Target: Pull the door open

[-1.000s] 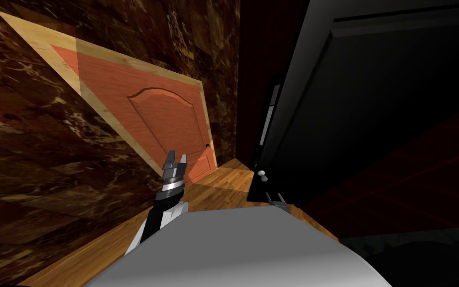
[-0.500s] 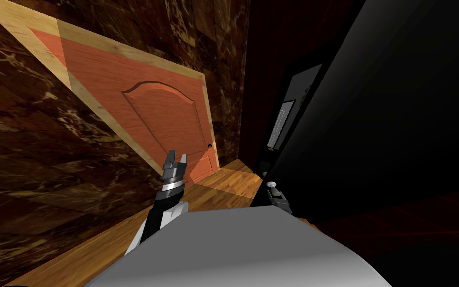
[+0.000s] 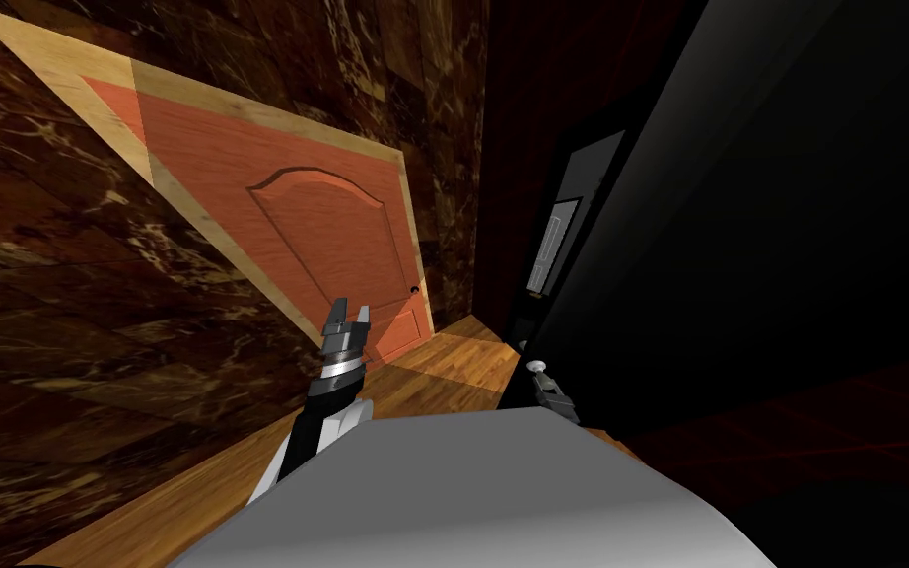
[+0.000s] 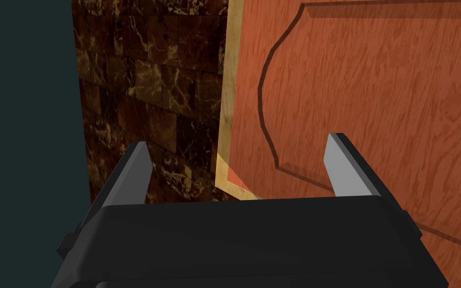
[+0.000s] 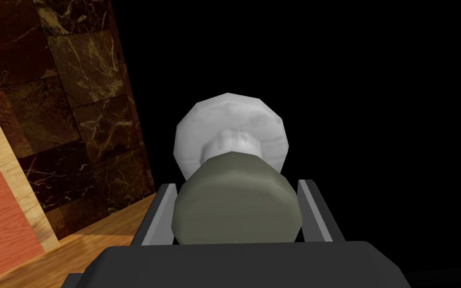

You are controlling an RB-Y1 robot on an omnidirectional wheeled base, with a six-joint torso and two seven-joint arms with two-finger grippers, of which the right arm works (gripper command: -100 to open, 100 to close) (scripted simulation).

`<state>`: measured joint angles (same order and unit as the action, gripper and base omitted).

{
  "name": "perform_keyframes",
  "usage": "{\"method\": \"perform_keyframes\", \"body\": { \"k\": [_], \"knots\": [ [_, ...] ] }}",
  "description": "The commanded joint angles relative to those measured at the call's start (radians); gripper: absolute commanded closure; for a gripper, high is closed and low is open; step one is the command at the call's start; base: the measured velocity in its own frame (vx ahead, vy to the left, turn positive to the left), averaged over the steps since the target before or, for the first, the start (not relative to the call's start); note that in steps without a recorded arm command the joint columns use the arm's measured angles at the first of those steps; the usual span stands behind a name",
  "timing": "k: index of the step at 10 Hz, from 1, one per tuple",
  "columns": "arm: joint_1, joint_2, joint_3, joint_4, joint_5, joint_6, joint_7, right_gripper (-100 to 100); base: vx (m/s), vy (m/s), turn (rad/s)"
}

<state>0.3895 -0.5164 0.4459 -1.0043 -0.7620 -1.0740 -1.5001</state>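
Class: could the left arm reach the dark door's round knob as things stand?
Probably not: the right pincer is shut on the knob, fingers on both sides; the left pincer hangs open by the orange door.

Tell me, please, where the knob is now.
In the right wrist view, the knob sits between the fingers of the right gripper, on the black door at the robot's right.

1. panelled door (image 3: 334, 237): reddish wood, clear grain, matt; frame (image 4: 229, 100) of paler wood
2. wall (image 3: 98, 325): dark brown veined stone tiles, polished
3. floor (image 3: 462, 360): warm-toned wood planks
4. black door (image 3: 738, 247): flat, textureless
5. door knob (image 5: 237, 210): smooth, dull olive-grey; rose (image 5: 232, 120) whitish, faceted
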Motion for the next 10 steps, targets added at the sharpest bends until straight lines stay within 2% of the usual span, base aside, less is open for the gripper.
{"method": "perform_keyframes", "body": {
  "k": [1, 2, 10],
  "knots": [
    [0.000, 0.003, 0.003, -0.003, 0.002, -0.002, 0.000, 100, -0.007, 0.003, -0.007],
    [-0.001, -0.009, 0.009, 0.010, 0.005, -0.010, -0.014, 100, -0.125, -0.013, 0.127],
    [-0.015, -0.063, 0.064, 0.069, 0.037, -0.071, -0.098, 100, -0.200, -0.044, 0.155]
  ]
}}
